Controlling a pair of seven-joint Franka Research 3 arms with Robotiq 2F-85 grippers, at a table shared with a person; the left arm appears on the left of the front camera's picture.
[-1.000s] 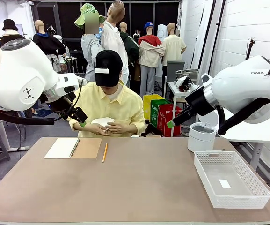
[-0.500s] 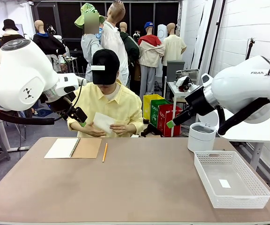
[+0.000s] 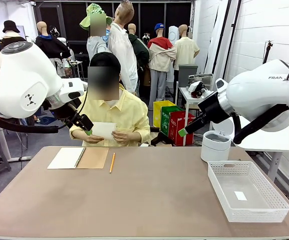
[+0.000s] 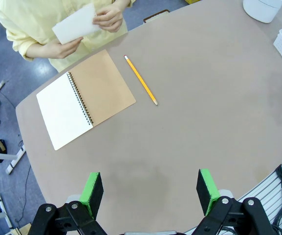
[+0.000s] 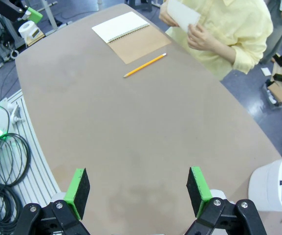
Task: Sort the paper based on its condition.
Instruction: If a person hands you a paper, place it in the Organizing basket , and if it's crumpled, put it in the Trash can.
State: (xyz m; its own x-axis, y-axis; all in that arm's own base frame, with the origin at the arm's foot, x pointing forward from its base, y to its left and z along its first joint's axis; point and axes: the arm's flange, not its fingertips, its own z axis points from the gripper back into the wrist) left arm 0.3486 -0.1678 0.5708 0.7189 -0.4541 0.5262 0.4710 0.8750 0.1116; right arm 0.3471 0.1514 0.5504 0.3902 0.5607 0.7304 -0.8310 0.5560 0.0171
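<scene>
A person at the table's far side holds one white sheet of paper (image 3: 104,130) in both hands, above the table edge. The left wrist view shows the same paper (image 4: 75,24) flat between the hands, and the right wrist view shows the paper (image 5: 182,12) at its top edge. My left gripper (image 3: 86,129) hangs high at the left, close to the person's hand; its pads (image 4: 92,193) stand wide apart with nothing between them. My right gripper (image 3: 184,131) hovers high at the right, its fingers (image 5: 198,191) also apart and empty.
An open spiral notebook (image 3: 79,157) with a tan cover lies at the far left, a yellow pencil (image 3: 112,162) beside it. A white mesh basket (image 3: 215,180) holding a small white slip sits at the right. A white lidded bin (image 3: 215,145) stands behind it.
The person has raised and flattened the paper, which was cupped low between the hands a second ago. Neither arm has moved.
</scene>
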